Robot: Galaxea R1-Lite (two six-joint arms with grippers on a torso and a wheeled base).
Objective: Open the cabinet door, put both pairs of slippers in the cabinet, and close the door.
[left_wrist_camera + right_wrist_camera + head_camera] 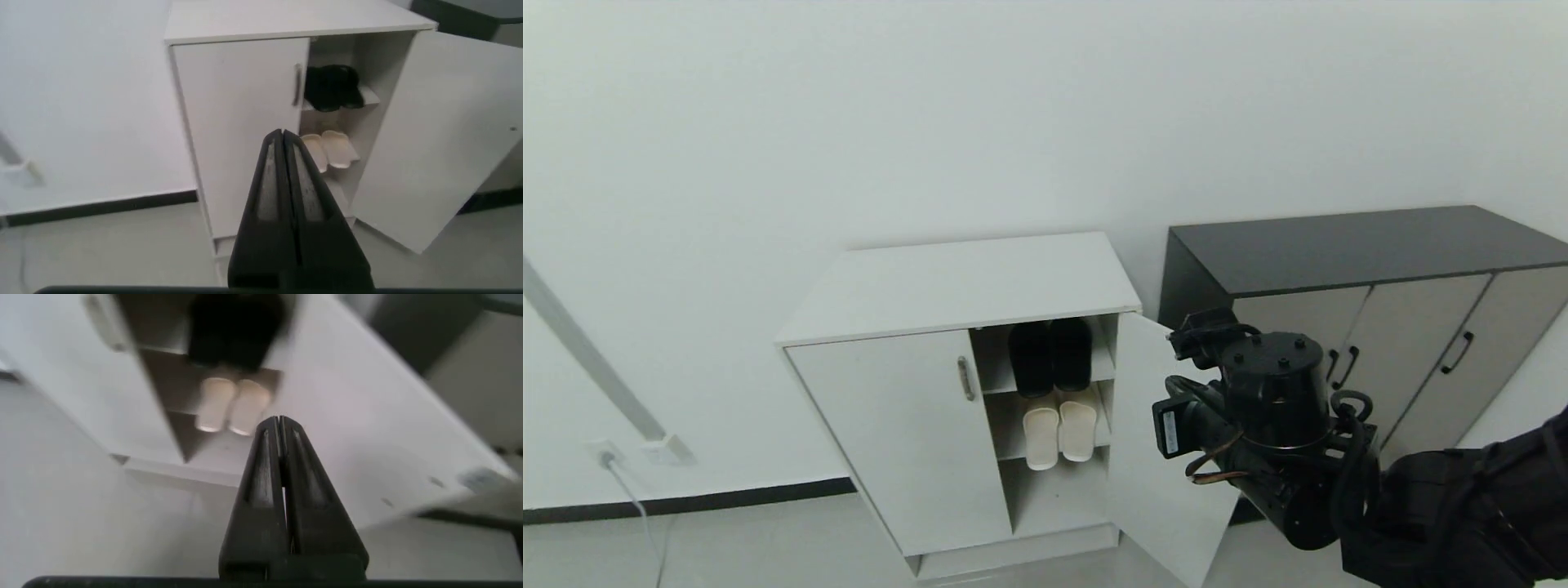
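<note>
Head view: black slippers (1051, 357), white slippers (1059, 426) shelved; cabinet door (1135, 392) open.
Right gripper (280, 425), clenched empty, beside it, likely to push.

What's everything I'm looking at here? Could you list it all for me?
white cabinet: one, white, against the wall
door: one swung open, white, on the cabinet's right side; the other is shut
black slippers: one pair, black, top shelf inside
cream slippers: one pair, cream, shelf just below
dark cabinet: one, dark top and grey doors, right of the white one
socket: one, white, low on the wall at left
left gripper: one, black, shut, facing the cabinet front
right gripper: one, black, shut, by the open door
</note>
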